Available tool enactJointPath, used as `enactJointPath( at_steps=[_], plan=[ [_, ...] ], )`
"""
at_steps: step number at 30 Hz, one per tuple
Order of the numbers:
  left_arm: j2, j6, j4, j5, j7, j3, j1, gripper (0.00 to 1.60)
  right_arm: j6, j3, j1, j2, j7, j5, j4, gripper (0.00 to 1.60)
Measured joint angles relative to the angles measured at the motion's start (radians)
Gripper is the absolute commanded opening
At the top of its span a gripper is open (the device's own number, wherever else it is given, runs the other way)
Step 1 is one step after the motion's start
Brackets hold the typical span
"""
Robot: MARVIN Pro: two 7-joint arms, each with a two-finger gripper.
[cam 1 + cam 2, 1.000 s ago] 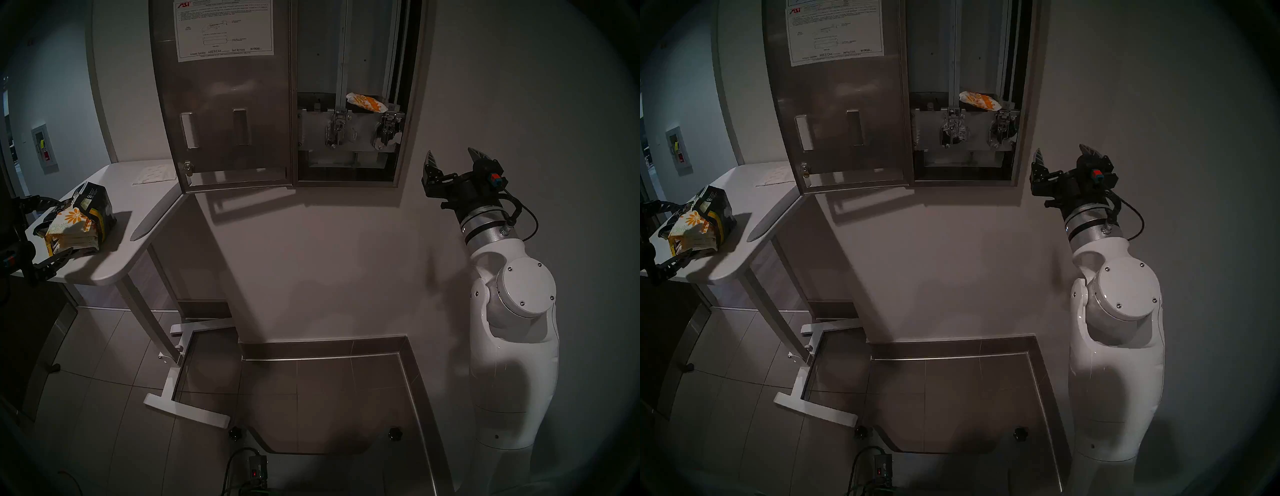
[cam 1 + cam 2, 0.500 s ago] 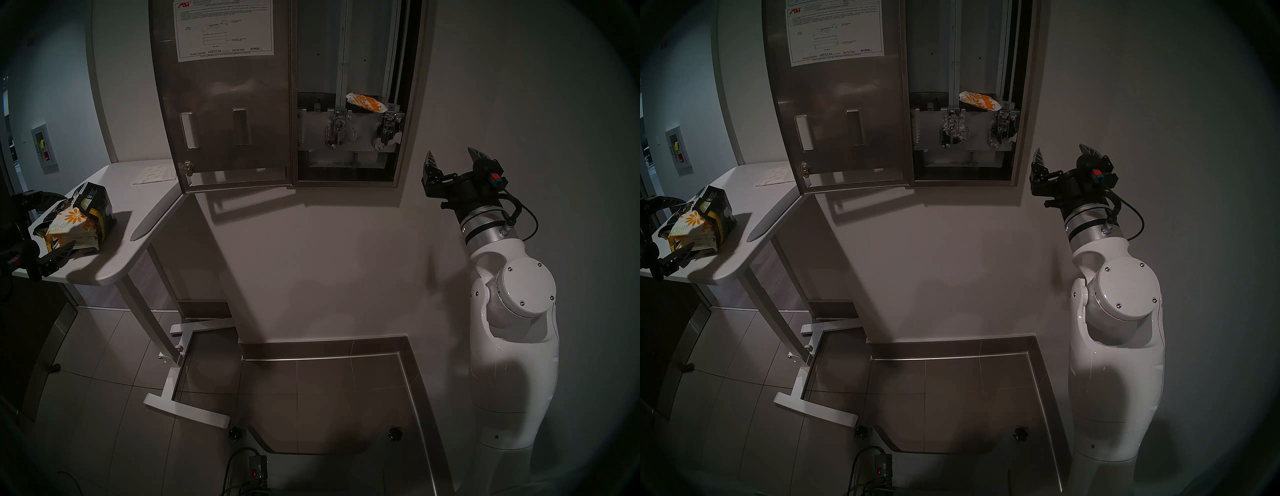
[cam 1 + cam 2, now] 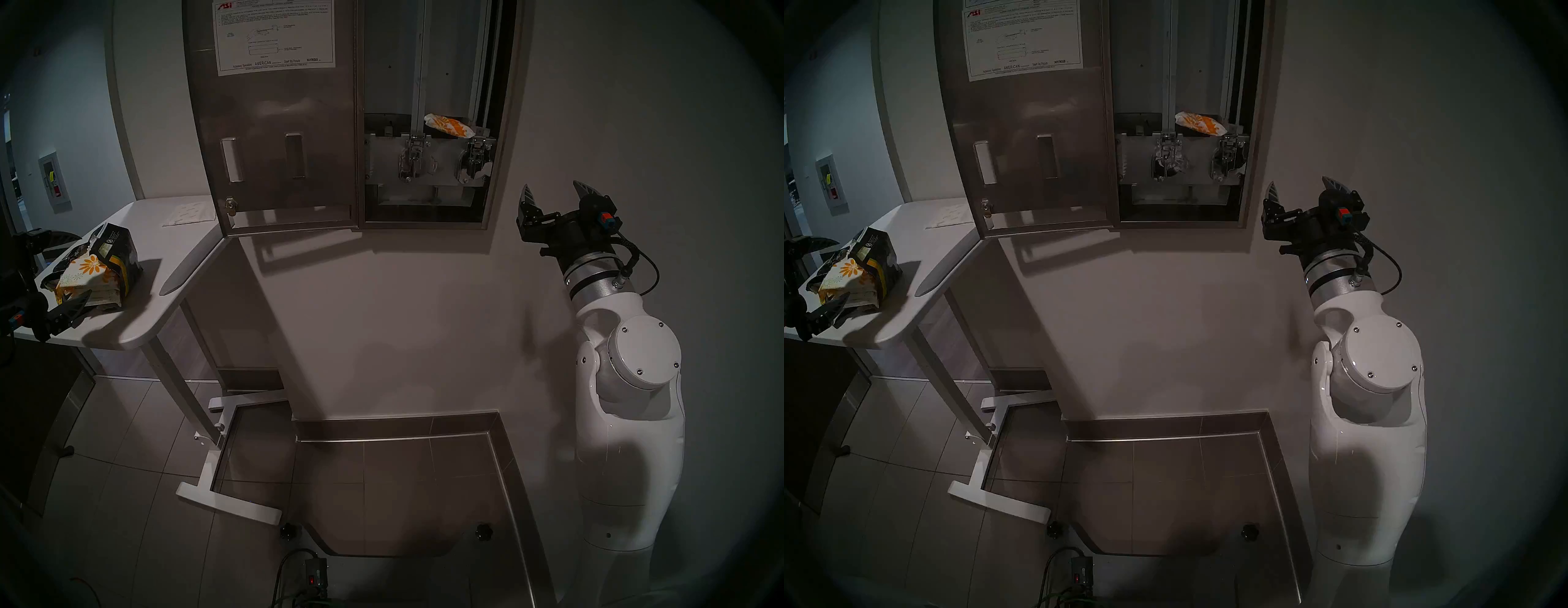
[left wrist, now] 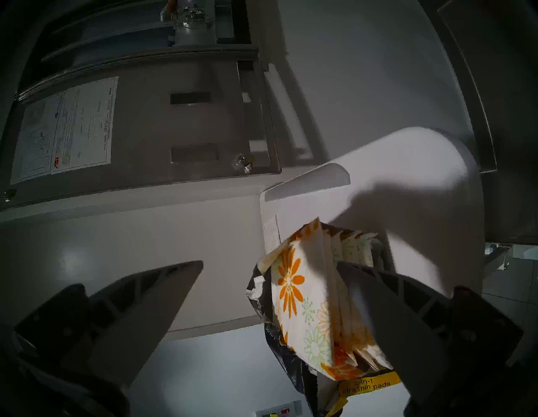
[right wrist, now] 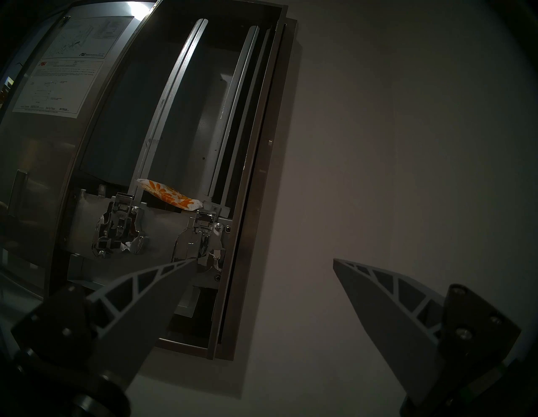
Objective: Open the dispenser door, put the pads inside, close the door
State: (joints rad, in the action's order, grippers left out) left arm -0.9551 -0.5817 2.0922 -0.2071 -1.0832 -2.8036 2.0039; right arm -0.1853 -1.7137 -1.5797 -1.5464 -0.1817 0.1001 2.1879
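The steel dispenser hangs on the wall with its door swung open to the left, instruction sheet showing. One daisy-print pad lies inside above the two chrome levers; it also shows in the right wrist view. More pads are stacked in a torn black-and-yellow bag on the white table. My left gripper is open, its fingers straddling the stack; in the left wrist view one finger overlaps the pads. My right gripper is open and empty, right of the dispenser's lower corner.
The white table stands left, its far corner under the open door. A flat white sheet lies at its back. The table's foot lies on the tiled floor. A steel-edged tile skirting runs along the wall's foot.
My left gripper has hardly moved by the pad stack. The right arm, door and inside pad have not moved.
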Motion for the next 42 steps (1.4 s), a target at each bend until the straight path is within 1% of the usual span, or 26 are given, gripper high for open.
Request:
enactJointPath(
  at_steps=[42],
  plan=[
    [-0.001, 0.007, 0.004, 0.003, -0.002, 0.000, -0.008, 1.60, 0.000, 0.001, 0.000, 0.001, 0.002, -0.001, 0.000, 1.60]
  ],
)
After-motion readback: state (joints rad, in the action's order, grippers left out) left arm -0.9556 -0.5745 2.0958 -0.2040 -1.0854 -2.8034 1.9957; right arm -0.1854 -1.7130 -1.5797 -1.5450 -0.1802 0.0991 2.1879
